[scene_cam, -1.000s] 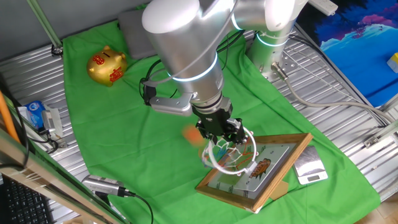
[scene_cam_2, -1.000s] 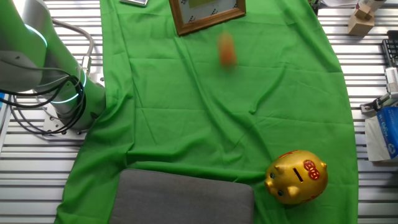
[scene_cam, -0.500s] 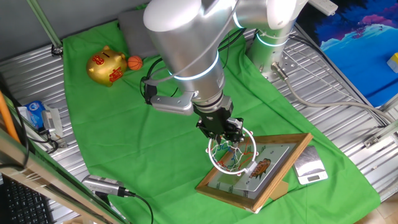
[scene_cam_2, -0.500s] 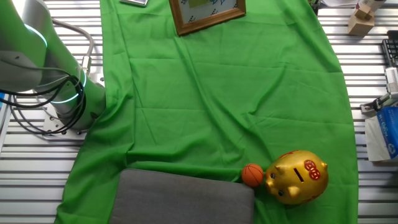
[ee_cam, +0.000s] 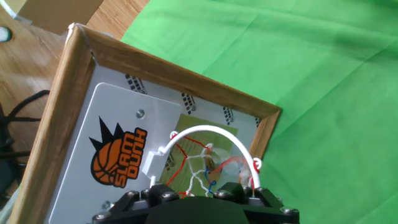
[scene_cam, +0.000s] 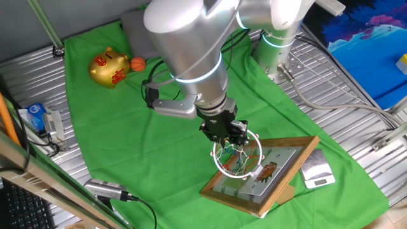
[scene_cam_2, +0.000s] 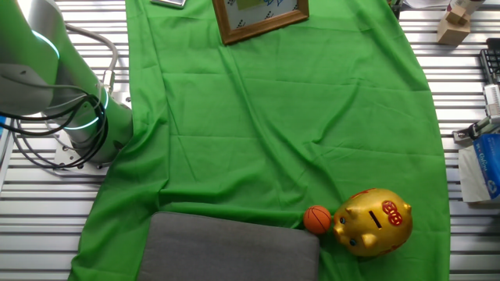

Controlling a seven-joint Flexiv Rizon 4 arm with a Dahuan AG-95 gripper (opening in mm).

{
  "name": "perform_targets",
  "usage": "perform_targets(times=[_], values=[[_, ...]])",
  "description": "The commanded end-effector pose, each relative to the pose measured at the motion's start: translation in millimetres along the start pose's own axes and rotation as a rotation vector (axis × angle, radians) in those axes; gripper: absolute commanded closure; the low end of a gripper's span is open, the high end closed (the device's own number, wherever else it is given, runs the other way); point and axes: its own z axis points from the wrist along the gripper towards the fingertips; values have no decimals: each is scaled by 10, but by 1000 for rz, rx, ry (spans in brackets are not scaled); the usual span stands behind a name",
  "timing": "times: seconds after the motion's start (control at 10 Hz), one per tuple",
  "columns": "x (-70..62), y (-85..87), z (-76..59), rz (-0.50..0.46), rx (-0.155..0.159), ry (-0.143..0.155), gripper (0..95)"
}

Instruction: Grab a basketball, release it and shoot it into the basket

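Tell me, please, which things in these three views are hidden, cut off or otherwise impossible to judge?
- Gripper: in both views that show it, the fingertips are hidden by its own body, so open or shut is unclear.
- Basket: hand view, its lower net is covered by the gripper body.
- Backboard: the other fixed view, cut off by the top edge; the hoop is out of frame.
- Ball and piggy bank: beside each other; contact unclear.

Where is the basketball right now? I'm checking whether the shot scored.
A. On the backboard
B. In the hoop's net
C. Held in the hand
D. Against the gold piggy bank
D: the basketball sits on the green cloth touching the gold piggy bank, far from the basket.
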Motion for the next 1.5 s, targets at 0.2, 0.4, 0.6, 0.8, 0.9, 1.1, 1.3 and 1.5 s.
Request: perform_targets(times=[0.2, 0.4, 0.6, 0.8, 0.9, 1.1, 1.3, 1.5], values=[[10, 1, -7, -34, -16, 15, 570], [36, 4, -22, -28, -21, 19, 570], [54, 2, -37, -31, -24, 16, 570], [60, -13, -62, -30, -22, 18, 570], [65, -97, -93, -45, -21, 23, 570], [89, -232, -127, -64, -15, 34, 570], [128, -388, -125, -84, -7, 42, 570], [197, -639, -92, -121, -1, 49, 570]])
